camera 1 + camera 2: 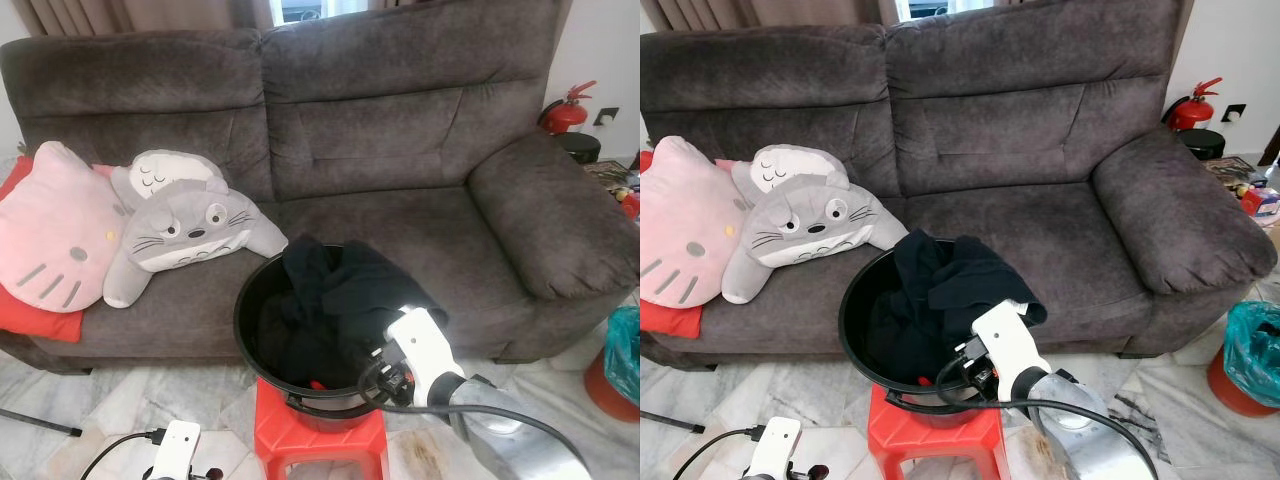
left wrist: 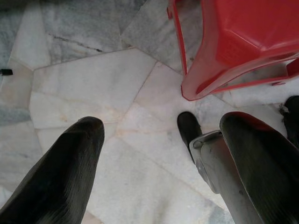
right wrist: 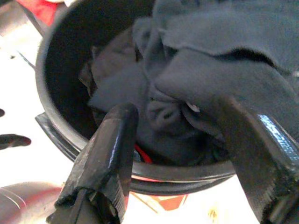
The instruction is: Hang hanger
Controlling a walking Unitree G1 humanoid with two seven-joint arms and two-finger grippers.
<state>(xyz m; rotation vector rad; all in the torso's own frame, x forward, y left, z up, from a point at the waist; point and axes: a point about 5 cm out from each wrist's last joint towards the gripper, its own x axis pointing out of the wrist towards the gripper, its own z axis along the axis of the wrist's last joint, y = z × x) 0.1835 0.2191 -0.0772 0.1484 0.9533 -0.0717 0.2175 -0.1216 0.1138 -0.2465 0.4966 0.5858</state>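
While the right gripper [image 3: 187, 154] hovers spread over the round black plastic bucket [image 1: 262, 372], we should aim for the red sliver at 6 o'clock beneath the dark crumpled clothes [image 1: 330, 300]; left gripper [image 2: 159, 154] spread, idle.

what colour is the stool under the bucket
Red; the stool beneath the black bucket shows best in the right eye view.

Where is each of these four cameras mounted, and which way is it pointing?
Left eye view: on the head, looking forward and down at the sofa, the black bucket of dark clothes on a red stool; right arm shows.
Right eye view: the same scene from the other eye.
Left wrist view: along the open left end effector, at marble floor and the stool.
Right wrist view: along the open right end effector, into the bucket.
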